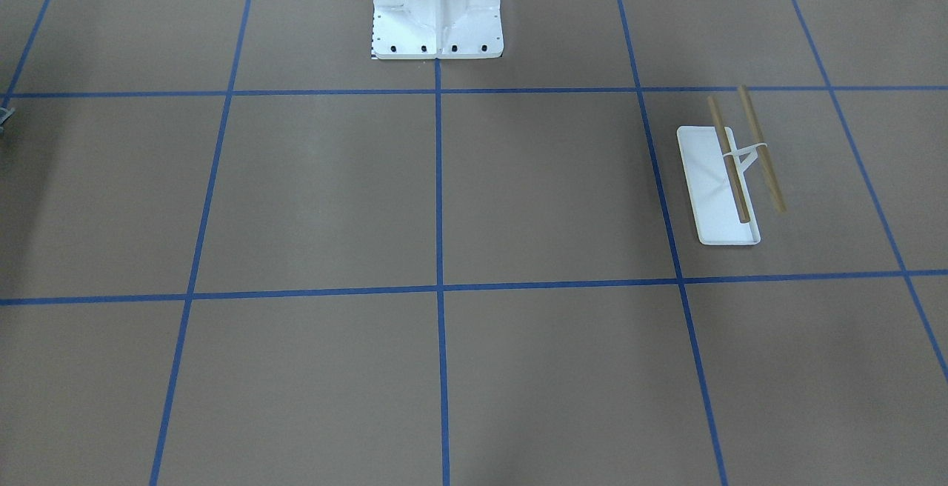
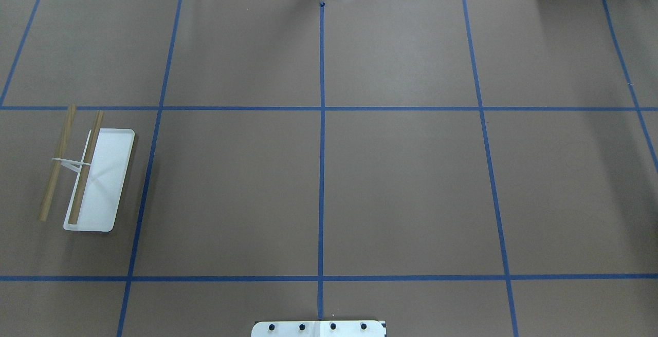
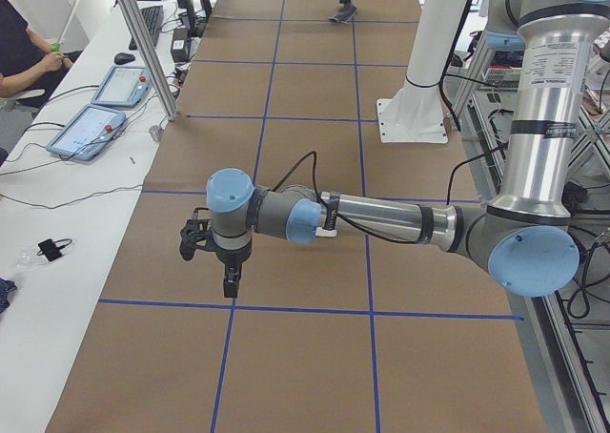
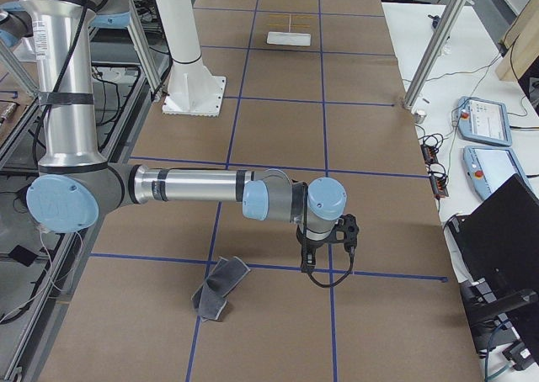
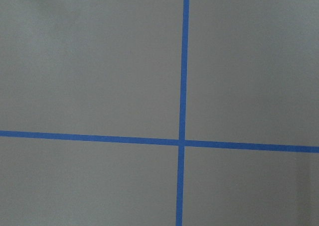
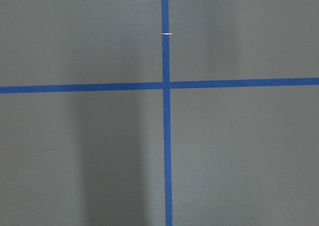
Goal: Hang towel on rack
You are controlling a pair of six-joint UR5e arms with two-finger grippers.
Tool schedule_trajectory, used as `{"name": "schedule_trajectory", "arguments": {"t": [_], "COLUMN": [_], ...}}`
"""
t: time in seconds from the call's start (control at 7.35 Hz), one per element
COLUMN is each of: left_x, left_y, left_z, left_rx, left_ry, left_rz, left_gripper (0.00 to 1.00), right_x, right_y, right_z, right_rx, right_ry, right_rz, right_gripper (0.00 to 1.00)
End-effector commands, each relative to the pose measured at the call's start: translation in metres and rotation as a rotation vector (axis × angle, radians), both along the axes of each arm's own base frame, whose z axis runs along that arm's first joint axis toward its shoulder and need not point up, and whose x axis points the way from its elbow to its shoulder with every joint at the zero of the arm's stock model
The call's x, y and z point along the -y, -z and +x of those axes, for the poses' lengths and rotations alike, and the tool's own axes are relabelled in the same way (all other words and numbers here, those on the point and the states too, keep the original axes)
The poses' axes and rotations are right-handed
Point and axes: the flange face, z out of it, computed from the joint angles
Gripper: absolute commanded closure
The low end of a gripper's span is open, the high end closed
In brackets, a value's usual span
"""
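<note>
The rack (image 2: pixel 108 172) stands on the table's left side, a white tray base with two wooden rods (image 2: pixel 86 167) above it. It also shows in the front-facing view (image 1: pixel 711 190) and far off in the right view (image 4: pixel 289 38). The towel (image 4: pixel 221 288) lies crumpled on the table at the robot's far right end, and shows small in the left view (image 3: pixel 343 11). My right gripper (image 4: pixel 348 230) hangs above the table, to the right of the towel in that view. My left gripper (image 3: pixel 195 240) hangs over the table's left end. Whether either is open or shut I cannot tell.
The white robot pedestal (image 1: pixel 437 12) is bolted at the table's robot-side edge (image 2: pixel 318 328). Blue tape lines grid the brown table. A side bench holds tablets (image 3: pixel 91 128), and an operator (image 3: pixel 24 42) sits there. Aluminium posts (image 4: pixel 429 50) stand at the table's far edge.
</note>
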Motion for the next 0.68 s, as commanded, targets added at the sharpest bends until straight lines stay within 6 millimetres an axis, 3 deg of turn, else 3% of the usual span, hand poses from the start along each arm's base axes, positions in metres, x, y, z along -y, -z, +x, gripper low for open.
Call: {"name": "schedule_trajectory", "arguments": {"t": [0.0, 0.54], "left_x": [0.0005, 0.0008], "left_y": [0.0048, 0.0114], "left_z": [0.0012, 0.0009], "left_rx": [-0.003, -0.010], "left_ry": [-0.002, -0.002], "left_rz": [0.009, 0.027], "left_gripper": [0.01, 0.01], "right_x": [-0.0002, -0.0002], "right_y": [0.0008, 0.0008], "right_z": [0.0000, 0.0000], "right_rx": [0.001, 0.001], "right_ry": [0.000, 0.000], "right_rz": [0.001, 0.001], "right_gripper": [0.00, 0.00]}}
